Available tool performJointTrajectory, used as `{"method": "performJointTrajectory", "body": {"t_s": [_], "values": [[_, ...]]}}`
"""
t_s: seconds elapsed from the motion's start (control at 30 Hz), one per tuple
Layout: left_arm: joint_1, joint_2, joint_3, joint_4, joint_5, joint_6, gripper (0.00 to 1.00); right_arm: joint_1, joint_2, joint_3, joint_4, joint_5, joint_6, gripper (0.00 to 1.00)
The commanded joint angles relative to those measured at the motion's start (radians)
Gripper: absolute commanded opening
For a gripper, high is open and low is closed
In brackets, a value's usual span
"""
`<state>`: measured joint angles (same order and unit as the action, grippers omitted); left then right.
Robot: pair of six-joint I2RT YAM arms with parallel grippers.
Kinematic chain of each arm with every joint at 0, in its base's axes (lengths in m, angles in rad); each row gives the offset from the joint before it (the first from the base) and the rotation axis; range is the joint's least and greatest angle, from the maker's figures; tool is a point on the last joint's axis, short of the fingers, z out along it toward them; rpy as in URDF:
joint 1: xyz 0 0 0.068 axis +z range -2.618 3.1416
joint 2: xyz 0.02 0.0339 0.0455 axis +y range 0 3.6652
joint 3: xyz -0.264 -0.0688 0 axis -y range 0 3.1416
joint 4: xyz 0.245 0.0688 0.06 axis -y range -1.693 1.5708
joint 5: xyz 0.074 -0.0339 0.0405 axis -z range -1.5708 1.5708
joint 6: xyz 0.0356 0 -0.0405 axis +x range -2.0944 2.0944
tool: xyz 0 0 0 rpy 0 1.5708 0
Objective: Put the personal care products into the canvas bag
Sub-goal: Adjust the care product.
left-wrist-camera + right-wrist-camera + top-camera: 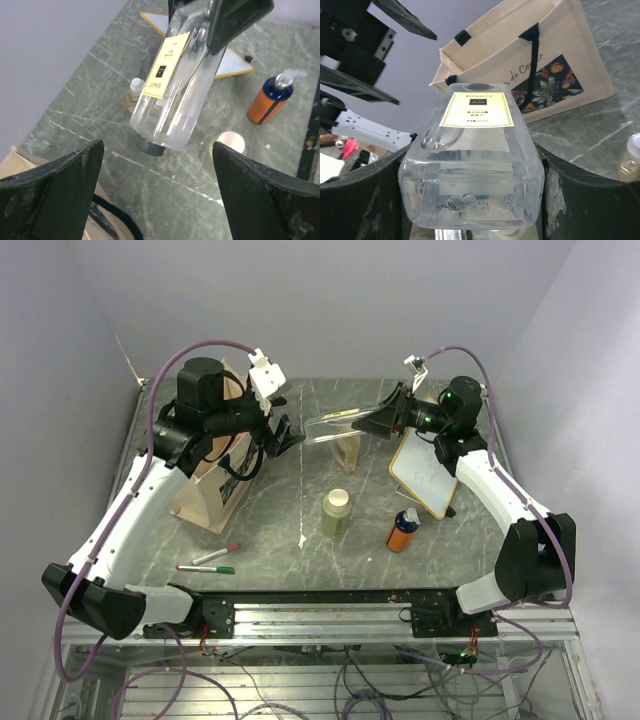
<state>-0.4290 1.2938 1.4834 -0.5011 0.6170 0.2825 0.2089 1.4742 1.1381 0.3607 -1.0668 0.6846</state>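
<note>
Right claw (383, 420) clamped on clear bottle (470, 150), yellow label (477, 110) "BOINAITS"; left claw (285, 433) apart near canvas bag (560, 45).

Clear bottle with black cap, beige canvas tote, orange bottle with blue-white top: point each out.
Clear black-capped bottle (472, 165): right wrist view, body.
Beige canvas tote (555, 40): right wrist view, front panel.
Orange blue-topped bottle (260, 107): left wrist view, orange body.

Clear bottle (472, 165) glossy plastic; canvas bag (520, 65) matt weave; table (280, 510) veined stone.
</note>
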Motion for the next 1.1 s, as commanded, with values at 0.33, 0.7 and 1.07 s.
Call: {"method": "performJointTrajectory", "body": {"t_s": [0.33, 0.7, 1.07], "values": [[-0.04, 0.08, -0.058, 0.021, 0.102, 0.46, 0.99, 0.006, 0.003, 0.036, 0.321, -0.05, 0.293, 0.0], [-0.088, 0.104, -0.111, 0.184, 0.089, 0.34, 0.95, 0.013, 0.016, 0.001, 0.384, -0.057, 0.336, 0.0], [-0.088, 0.095, -0.095, 0.186, 0.166, 0.315, 0.19, 0.012, 0.025, -0.053, 0.374, -0.035, 0.309, 0.04]]}}
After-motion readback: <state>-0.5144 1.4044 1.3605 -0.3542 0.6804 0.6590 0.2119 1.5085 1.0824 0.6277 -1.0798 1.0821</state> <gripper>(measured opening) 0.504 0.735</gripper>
